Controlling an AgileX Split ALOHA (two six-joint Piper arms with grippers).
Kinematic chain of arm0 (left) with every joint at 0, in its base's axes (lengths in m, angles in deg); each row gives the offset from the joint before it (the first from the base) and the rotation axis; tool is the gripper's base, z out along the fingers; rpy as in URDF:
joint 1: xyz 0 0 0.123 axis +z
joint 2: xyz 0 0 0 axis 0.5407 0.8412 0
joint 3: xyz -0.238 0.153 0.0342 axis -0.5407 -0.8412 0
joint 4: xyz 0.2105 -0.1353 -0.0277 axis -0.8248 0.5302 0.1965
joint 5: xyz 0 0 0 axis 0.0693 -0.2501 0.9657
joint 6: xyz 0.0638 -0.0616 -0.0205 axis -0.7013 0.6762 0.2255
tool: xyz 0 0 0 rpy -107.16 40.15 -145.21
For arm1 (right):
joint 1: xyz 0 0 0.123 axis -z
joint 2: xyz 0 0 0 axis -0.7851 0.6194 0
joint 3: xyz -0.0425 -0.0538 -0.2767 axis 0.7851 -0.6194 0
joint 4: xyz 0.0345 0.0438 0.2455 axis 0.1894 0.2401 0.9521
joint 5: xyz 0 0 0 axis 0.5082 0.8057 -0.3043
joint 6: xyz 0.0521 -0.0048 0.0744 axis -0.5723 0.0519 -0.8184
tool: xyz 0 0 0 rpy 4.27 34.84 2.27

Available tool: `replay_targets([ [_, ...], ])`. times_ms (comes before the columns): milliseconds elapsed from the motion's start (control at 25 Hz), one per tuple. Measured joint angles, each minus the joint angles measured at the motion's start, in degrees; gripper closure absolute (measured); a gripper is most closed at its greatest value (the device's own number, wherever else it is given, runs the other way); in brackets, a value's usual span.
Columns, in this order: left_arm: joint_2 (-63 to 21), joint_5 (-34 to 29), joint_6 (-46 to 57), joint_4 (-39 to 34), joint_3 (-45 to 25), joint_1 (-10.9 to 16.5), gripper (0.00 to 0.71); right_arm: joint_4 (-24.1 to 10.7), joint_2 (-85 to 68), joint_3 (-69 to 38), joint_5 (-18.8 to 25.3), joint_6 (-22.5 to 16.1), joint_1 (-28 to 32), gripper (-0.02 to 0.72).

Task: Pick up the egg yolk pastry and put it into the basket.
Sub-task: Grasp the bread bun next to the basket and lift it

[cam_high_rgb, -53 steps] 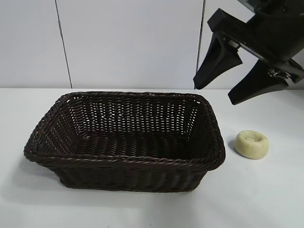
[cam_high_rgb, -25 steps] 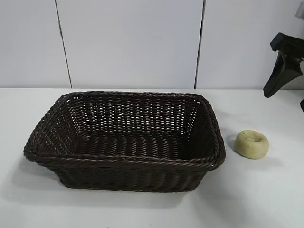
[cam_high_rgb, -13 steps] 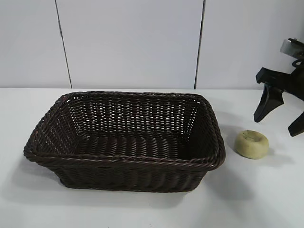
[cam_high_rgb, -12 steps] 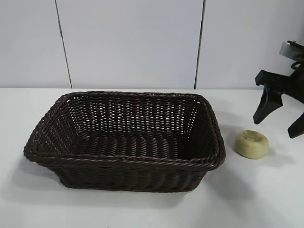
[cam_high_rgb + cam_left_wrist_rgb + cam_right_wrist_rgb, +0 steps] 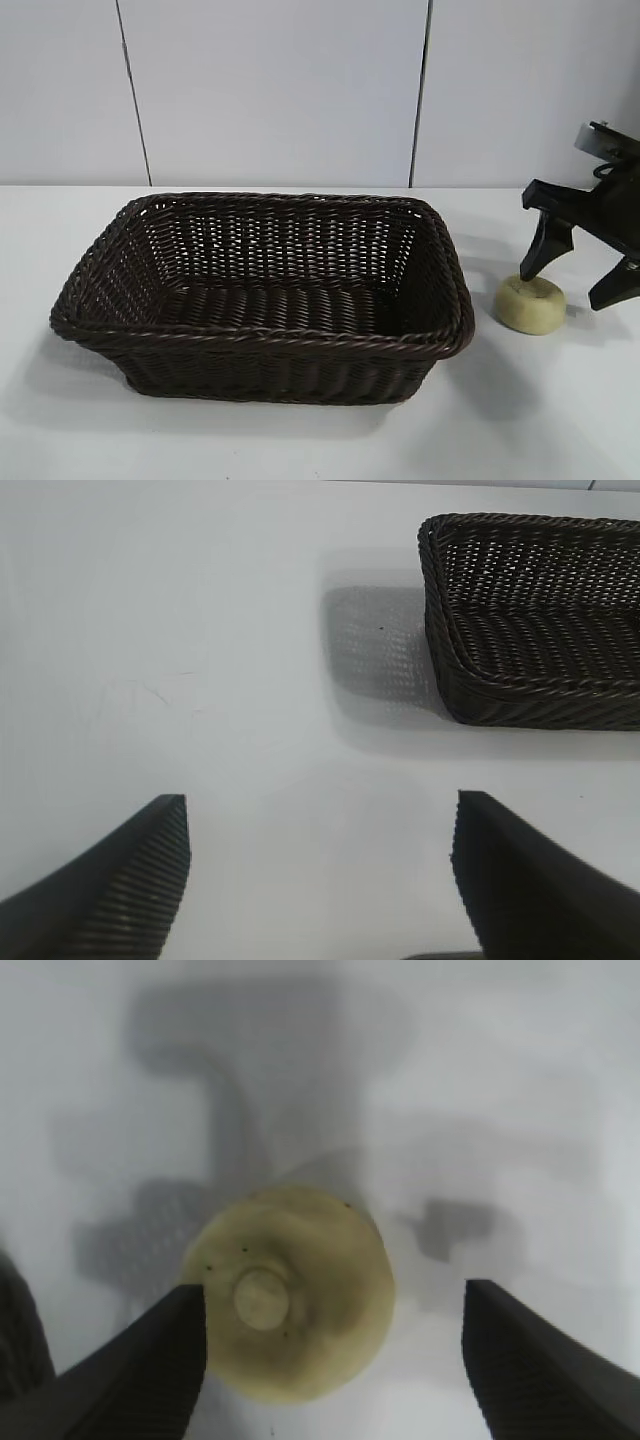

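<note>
Between right gripper [image 5: 335, 1360] fingers, pastry's dimple [image 5: 262, 1298]

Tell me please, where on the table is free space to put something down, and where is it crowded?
The table is bare in front of the basket, to its left, and behind it up to the wall. The basket's inside is empty too. It is crowded only on the right, where the open right end effector hangs around the egg yolk pastry.
</note>
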Motion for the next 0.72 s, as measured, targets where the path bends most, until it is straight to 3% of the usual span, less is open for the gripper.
replay_targets([
  [240, 0.0, 0.0, 0.0, 0.0, 0.0, 0.0, 0.175, 4.5, 0.3, 0.0, -1.3, 3.6, 0.0, 0.185],
  [520, 0.0, 0.0, 0.0, 0.0, 0.0, 0.0, 0.175, 6.0, 2.3, 0.1, -0.5, 5.3, -0.4, 0.186],
  [720, 0.0, 0.0, 0.0, 0.0, 0.0, 0.0, 0.175, 6.0, 2.8, 0.1, -1.2, 5.2, -1.1, 0.281],
])
